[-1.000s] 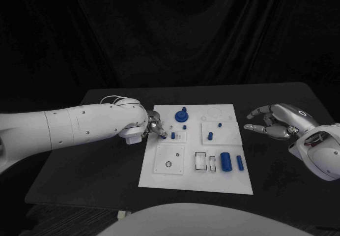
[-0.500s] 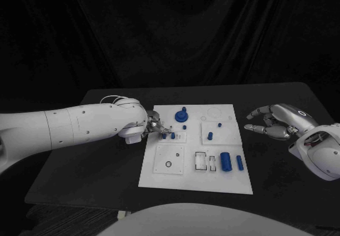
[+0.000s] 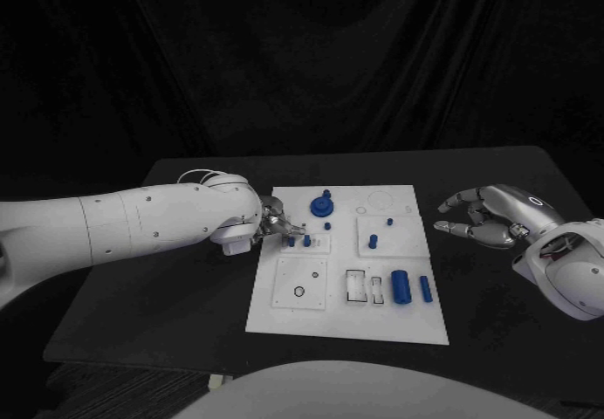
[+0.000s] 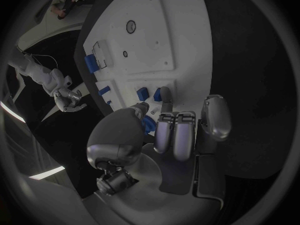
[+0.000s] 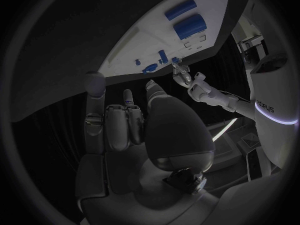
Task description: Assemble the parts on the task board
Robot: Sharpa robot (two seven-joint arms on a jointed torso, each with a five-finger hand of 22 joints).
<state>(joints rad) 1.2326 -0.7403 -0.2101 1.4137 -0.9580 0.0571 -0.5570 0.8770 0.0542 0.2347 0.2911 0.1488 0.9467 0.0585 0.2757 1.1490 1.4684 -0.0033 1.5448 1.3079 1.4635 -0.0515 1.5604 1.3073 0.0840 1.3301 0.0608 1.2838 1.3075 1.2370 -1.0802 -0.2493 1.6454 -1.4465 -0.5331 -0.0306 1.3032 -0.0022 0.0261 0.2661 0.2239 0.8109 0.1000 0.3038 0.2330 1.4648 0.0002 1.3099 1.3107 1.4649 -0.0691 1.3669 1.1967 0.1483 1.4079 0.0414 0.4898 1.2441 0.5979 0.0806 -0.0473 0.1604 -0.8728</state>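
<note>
The white task board [image 3: 378, 323] lies in the middle of the black table. My left hand [image 3: 275, 225] reaches over its left edge. Its fingertips are at two short blue pegs [image 3: 291, 242] [image 3: 306, 239] standing side by side in a small raised block. In the left wrist view one fingertip [image 4: 165, 92] lies right beside the nearer peg [image 4: 157, 93], with the thumb apart from it and nothing held. A blue gear-like part [image 3: 324, 207] stands just beyond. My right hand [image 3: 484, 218] hovers off the board's right edge, fingers loosely curved and empty.
A thick blue cylinder [image 3: 401, 285] and a slimmer one [image 3: 426, 289] lie at the board's right front, next to two rectangular slots [image 3: 359, 285]. Small blue pegs [image 3: 375, 237] [image 3: 390, 222] stand in the middle block. A round hole [image 3: 299, 291] marks the left front block.
My left fingertips have drawn back slightly from the small block, uncovering the left of the two pegs. The right hand has stayed in place.
</note>
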